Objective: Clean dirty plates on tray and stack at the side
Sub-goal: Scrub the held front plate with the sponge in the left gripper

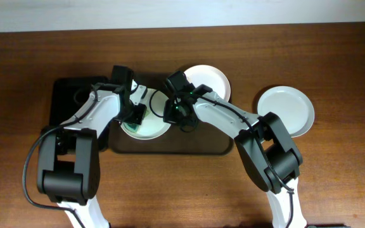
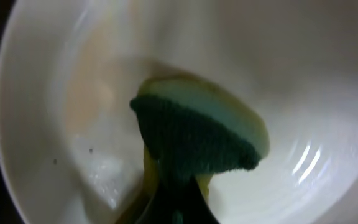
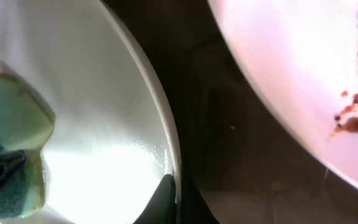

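Your left claw (image 1: 134,118) is clenched on a green-and-yellow sponge (image 2: 197,134), which is set against the inside of the front plate (image 1: 156,130). Your right claw (image 1: 173,113) is clamped on that plate's right rim.

The front plate lies on the left part of the tray (image 1: 170,147). It is white and glossy, with a faint yellowish smear (image 2: 89,99) on one wall and a few dark specks.

The back plate (image 1: 211,79) lies at the tray's far right corner, apart from the front plate. It carries red-brown spots (image 3: 353,118) near its rim.

The third plate (image 1: 287,111) sits on the desk (image 1: 334,177), right of the tray, and looks plain white from overhead.
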You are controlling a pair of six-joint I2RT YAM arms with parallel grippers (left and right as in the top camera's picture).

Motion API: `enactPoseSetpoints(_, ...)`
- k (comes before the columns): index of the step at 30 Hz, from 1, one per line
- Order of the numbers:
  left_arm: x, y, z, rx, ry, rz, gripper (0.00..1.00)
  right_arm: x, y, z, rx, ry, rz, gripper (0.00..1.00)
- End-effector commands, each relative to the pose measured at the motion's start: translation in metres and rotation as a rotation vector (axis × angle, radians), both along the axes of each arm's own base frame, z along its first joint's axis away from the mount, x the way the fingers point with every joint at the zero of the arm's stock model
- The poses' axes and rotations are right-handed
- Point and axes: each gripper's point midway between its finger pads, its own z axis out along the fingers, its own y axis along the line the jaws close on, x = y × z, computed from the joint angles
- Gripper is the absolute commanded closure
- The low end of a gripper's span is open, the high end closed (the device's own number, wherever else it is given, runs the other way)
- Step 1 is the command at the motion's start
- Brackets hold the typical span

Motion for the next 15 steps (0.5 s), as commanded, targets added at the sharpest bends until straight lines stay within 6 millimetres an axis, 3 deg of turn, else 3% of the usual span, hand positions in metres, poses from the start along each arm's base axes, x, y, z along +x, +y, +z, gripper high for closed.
enactPoseSetpoints(1, -0.028, 0.029, -0.056, 0.138, 0.083, 0.175, 0.99, -0.009, -0.002, -0.017, -0.024, 0.038, 0.013, 0.96)
enactPoseSetpoints(3, -0.029, 0.044, -0.054, 0.206, 0.072, 0.339, 1.0, -0.008, -0.002, -0.017, -0.024, 0.037, 0.013, 0.96)
enactPoseSetpoints(5, -0.042, 0.048, -0.05, 0.21, 0.123, 0.547, 0.99, -0.008, -0.002, -0.017, -0.023, 0.035, 0.013, 0.96)
enactPoseSetpoints(6, -0.044, 0.048, -0.046, 0.217, 0.141, 0.561, 0.99, -0.008, -0.002, -0.017, -0.022, 0.035, 0.013, 0.96)
enactPoseSetpoints(9, -0.023, 0.059, -0.026, 0.269, 0.074, 0.612, 1.0, -0.008, -0.002, -0.017, -0.022, 0.035, 0.013, 0.96)
enactPoseSetpoints(13, -0.009, 0.093, -0.008, 0.44, -0.074, 0.733, 0.99, -0.008, -0.002, -0.017, -0.022, 0.035, 0.013, 0.96)
enactPoseSetpoints(15, 0.006, 0.095, -0.005, 0.435, -0.142, 0.75, 0.99, -0.008, -0.002, -0.017, -0.022, 0.034, 0.013, 0.96)
